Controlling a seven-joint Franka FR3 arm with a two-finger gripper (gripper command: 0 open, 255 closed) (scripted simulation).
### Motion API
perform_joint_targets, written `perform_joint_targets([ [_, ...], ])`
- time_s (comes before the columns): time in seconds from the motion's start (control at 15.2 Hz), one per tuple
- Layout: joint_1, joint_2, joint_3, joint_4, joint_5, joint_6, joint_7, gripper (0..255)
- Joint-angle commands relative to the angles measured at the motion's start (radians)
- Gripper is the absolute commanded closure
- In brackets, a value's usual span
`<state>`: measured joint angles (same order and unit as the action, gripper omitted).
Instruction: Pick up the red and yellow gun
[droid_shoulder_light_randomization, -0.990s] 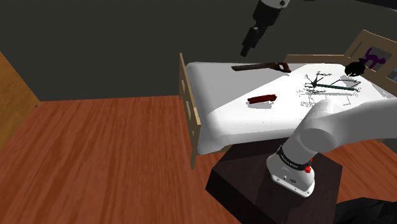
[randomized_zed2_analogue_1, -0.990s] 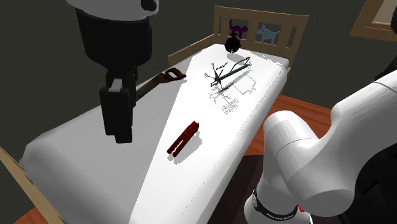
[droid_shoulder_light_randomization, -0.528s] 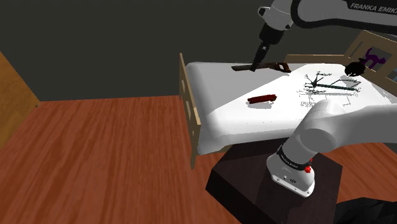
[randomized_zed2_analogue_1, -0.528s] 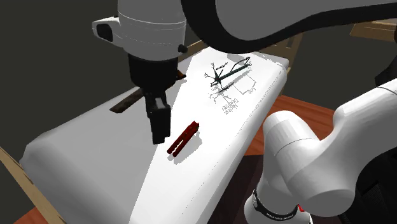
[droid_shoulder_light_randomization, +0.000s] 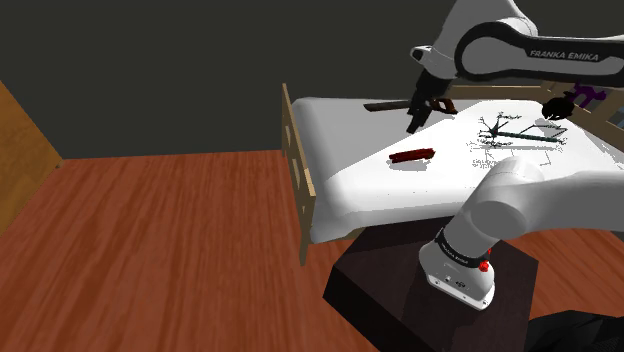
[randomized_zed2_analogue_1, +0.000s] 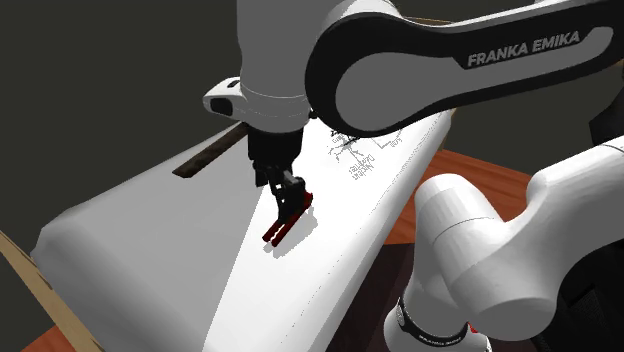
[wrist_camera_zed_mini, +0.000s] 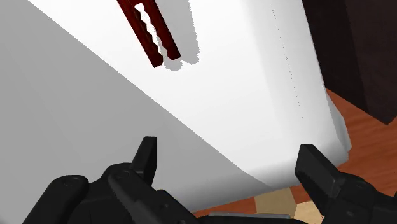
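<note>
The gun is drawn as a dark red, two-pronged bar (droid_shoulder_light_randomization: 413, 154) lying flat on the white mattress (droid_shoulder_light_randomization: 350, 150), with no yellow showing on it. In the second exterior view my gripper (randomized_zed2_analogue_1: 291, 203) hangs just above the bar's (randomized_zed2_analogue_1: 284, 224) far end, pointing down. From the shoulder view the gripper (droid_shoulder_light_randomization: 413, 122) is a little beyond and above the bar. Through the wrist camera the bar (wrist_camera_zed_mini: 150, 30) lies ahead of the gripper (wrist_camera_zed_mini: 230, 162). The fingers (wrist_camera_zed_mini: 146, 154) stand wide apart with nothing between them.
A long dark brown saw-like tool (droid_shoulder_light_randomization: 392, 105) lies near the mattress's far edge. A black line drawing (droid_shoulder_light_randomization: 510, 135) marks the sheet toward the headboard, near a black round object (droid_shoulder_light_randomization: 553, 107). The wooden footboard (droid_shoulder_light_randomization: 297, 160) borders the bed; the stand (droid_shoulder_light_randomization: 400, 290) sits on wood floor (droid_shoulder_light_randomization: 150, 250).
The arm has come down from high above the bed and moved toward the dark red bar, ending just over it. The bar has not moved.
</note>
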<state>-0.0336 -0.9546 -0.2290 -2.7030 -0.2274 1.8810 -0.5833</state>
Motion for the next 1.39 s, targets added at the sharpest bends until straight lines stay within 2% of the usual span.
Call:
perform_joint_targets([
  [0.0, -0.013, -0.006, -0.048, -0.047, -0.045, 0.038, -0.069, 0],
  [0.33, -0.055, 0.037, -0.186, -0.114, -0.169, 0.142, -0.247, 0],
  [0.59, -0.080, 0.122, -0.309, -0.134, -0.271, 0.250, -0.387, 0],
  [0.99, -0.067, 0.324, -0.506, -0.106, -0.390, 0.441, -0.588, 0],
  [1.32, -0.056, 0.399, -0.549, -0.133, -0.413, 0.542, -0.580, 0],
])
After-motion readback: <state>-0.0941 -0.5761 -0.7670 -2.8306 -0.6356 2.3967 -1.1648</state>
